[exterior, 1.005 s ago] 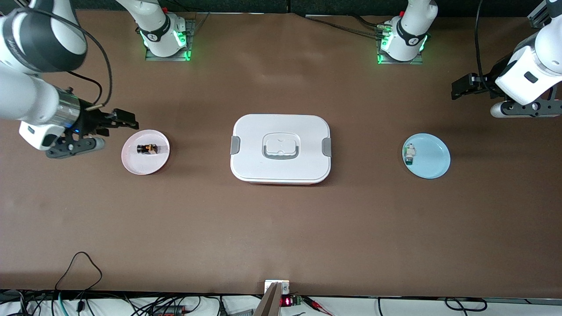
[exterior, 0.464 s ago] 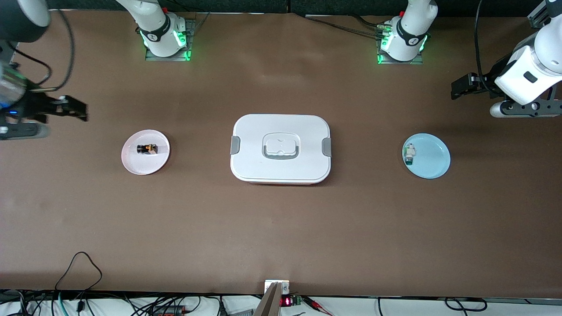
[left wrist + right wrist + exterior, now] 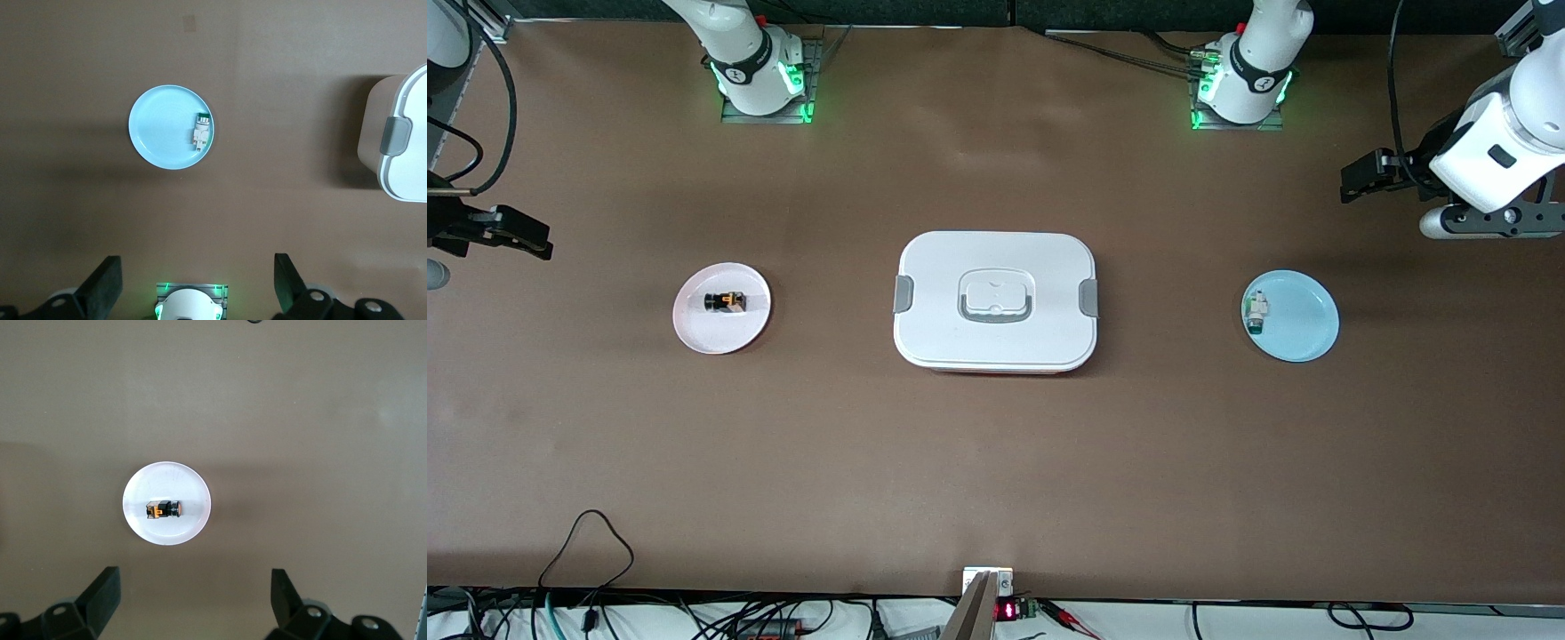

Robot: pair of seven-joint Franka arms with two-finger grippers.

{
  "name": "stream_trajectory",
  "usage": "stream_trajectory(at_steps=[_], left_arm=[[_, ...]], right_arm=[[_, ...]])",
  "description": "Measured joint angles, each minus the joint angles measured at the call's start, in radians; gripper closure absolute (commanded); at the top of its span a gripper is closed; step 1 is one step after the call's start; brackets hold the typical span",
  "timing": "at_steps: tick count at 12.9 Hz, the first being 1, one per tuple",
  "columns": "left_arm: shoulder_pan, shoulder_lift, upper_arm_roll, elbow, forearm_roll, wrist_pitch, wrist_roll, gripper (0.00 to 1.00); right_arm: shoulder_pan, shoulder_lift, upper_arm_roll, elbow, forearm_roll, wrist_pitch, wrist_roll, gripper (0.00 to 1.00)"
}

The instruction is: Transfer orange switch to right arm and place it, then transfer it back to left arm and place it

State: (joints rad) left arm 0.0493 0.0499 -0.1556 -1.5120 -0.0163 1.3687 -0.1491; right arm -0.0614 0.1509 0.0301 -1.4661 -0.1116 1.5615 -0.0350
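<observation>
You have the orange switch (image 3: pixel 725 301), a small black cylinder with orange markings, lying on its side on the pink plate (image 3: pixel 721 335) toward the right arm's end of the table, well apart from the white box (image 3: pixel 996 258) at the middle. The right gripper (image 3: pixel 195 600) is cut off at the front view's edge; it hangs with fingers spread wide, empty, up over bare table beside that plate. The left gripper (image 3: pixel 198 283) waits, also open, near the blue plate (image 3: pixel 1303 333).

1. The tabletop (image 3: pixel 996 462) is matt brown and smooth.
2. The box (image 3: pixel 996 258) looks like smooth white plastic with grey latches.
3. The pink plate (image 3: pixel 694 329) and blue plate (image 3: pixel 1303 320) look like smooth plastic.
</observation>
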Motion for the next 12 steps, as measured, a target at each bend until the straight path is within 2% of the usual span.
stream_trajectory(at_steps=[3, 7, 9, 12], left_arm=[[-0.001, 0.0, -0.002, 0.0, 0.0, 0.005, 0.0, 0.0], [-0.001, 0.0, -0.003, 0.0, 0.0, 0.019, 0.0, 0.0], [-0.001, 0.0, -0.003, 0.0, 0.0, 0.021, 0.0, 0.0], [-0.001, 0.0, -0.003, 0.0, 0.0, 0.021, 0.0, 0.0]], right_arm=[[-0.013, -0.007, 0.0, -0.041, 0.0, 0.04, 0.003, 0.0], [-0.036, -0.087, -0.001, -0.217, 0.011, 0.152, 0.005, 0.0], [-0.041, -0.116, -0.001, -0.245, 0.054, 0.15, 0.009, 0.0], [-0.047, -0.134, -0.001, -0.248, 0.068, 0.141, 0.009, 0.0]])
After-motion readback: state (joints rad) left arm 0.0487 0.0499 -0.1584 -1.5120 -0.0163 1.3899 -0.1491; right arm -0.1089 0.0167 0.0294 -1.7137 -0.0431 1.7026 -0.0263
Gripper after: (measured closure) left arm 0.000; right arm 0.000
